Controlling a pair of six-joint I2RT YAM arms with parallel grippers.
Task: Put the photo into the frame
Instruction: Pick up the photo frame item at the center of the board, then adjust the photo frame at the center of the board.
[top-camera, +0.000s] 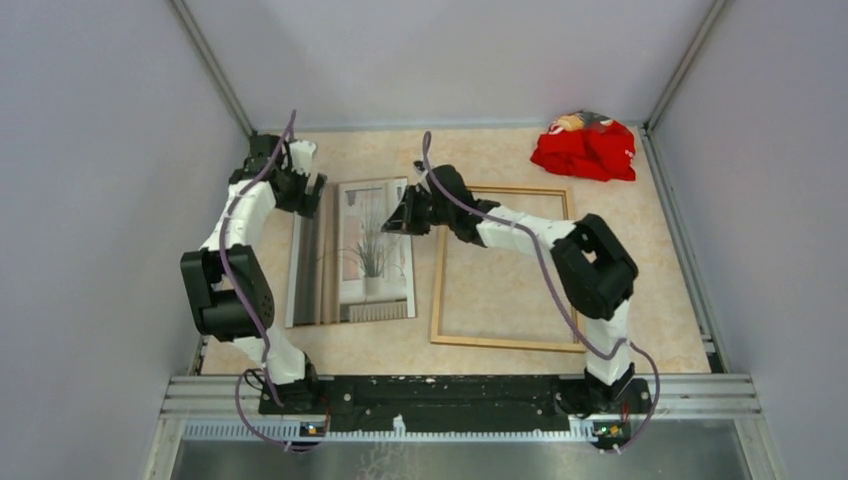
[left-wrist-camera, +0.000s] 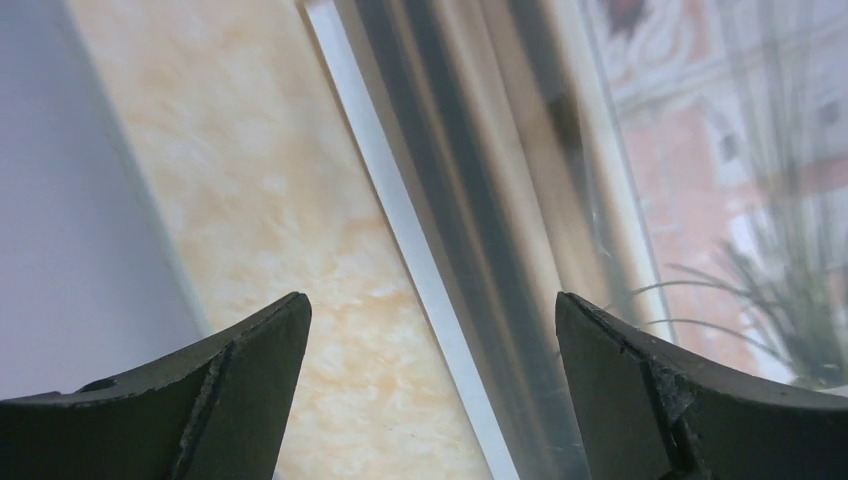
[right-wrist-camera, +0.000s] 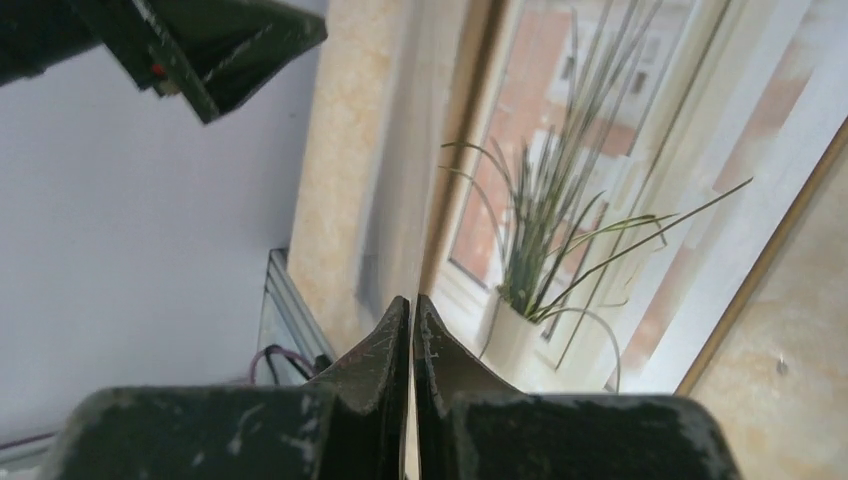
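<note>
right fingers (right-wrist-camera: 447, 378) shut above photo, left fingers (left-wrist-camera: 240, 372) spread.

Table (top-camera: 660, 300) has a beige marbled top. Lying on it: the photo (top-camera: 355, 255) on the left, the frame (top-camera: 438, 270) just beside it, pale wood showing, and a red bundle (top-camera: 585, 150) in the far right corner.

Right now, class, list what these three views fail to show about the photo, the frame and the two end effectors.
- Top view: left end effector covers the far-left corner of the photo; right arm covers that corner of the frame.
- Right wrist: right end effector is shut; its own bulk hides whether it pinches the photo.
- Left wrist: photo blurred, cut off by picture edges.
- Top view: red bundle too small to identify.
</note>
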